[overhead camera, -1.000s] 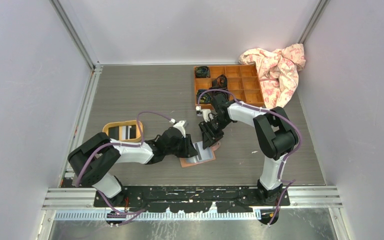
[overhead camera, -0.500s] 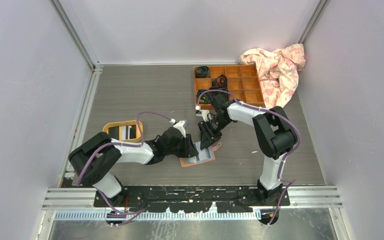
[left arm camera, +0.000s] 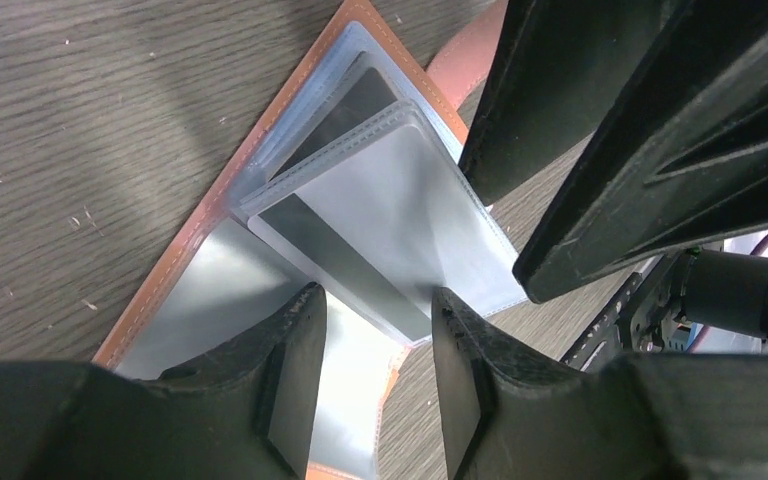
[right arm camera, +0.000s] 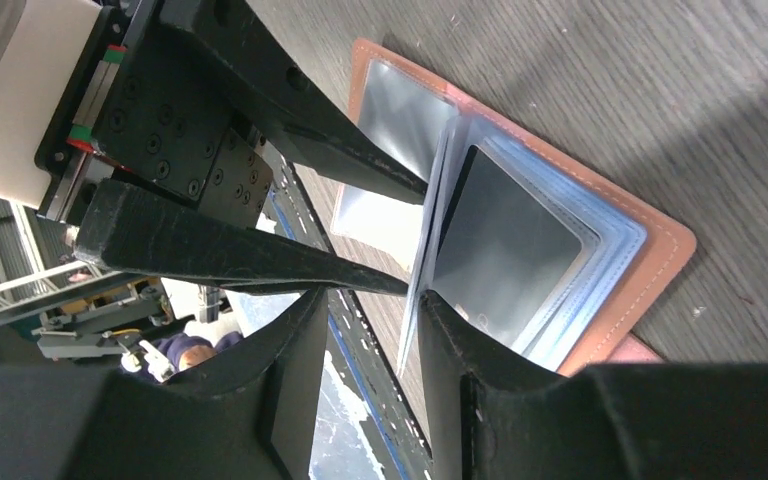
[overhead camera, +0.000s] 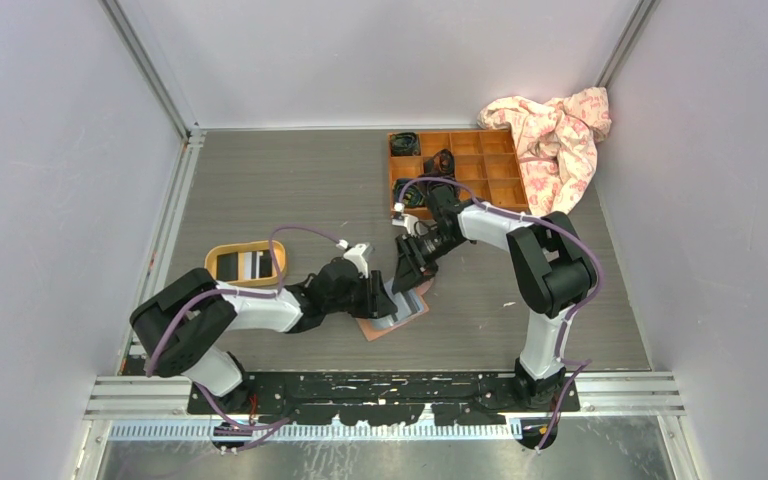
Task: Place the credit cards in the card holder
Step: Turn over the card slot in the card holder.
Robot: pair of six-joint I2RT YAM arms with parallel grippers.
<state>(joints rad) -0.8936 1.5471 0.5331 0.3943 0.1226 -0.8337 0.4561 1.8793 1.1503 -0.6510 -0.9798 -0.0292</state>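
The salmon-pink leather folding card holder (overhead camera: 400, 320) lies open on the grey desk (overhead camera: 290, 190), near the middle of its near edge, with both arms crowded over it. The left gripper (left arm camera: 375, 298) has its jaws released. They stand apart over a silvery credit card (left arm camera: 390, 230) with a dark stripe that sits in one of the clear bluish sleeves (right arm camera: 615, 245); whether it is fully seated I cannot tell. The right gripper (right arm camera: 370, 300) also has its jaws apart, with a loose sleeve leaf (right arm camera: 430, 220) standing in the gap, not pinched as far as its wrist view shows.

The main risk is the crowding. The two pairs of black fingers nearly touch, so a sideways move could knock them together or drag the unanchored card holder across the desk. If the leaf flops shut, the pocket closes. The other white and black-striped credit cards (overhead camera: 250, 264) lie in the yellow oval tray (overhead camera: 245, 245) toward the left edge; being thin and flat, they will likely be hard to lift.
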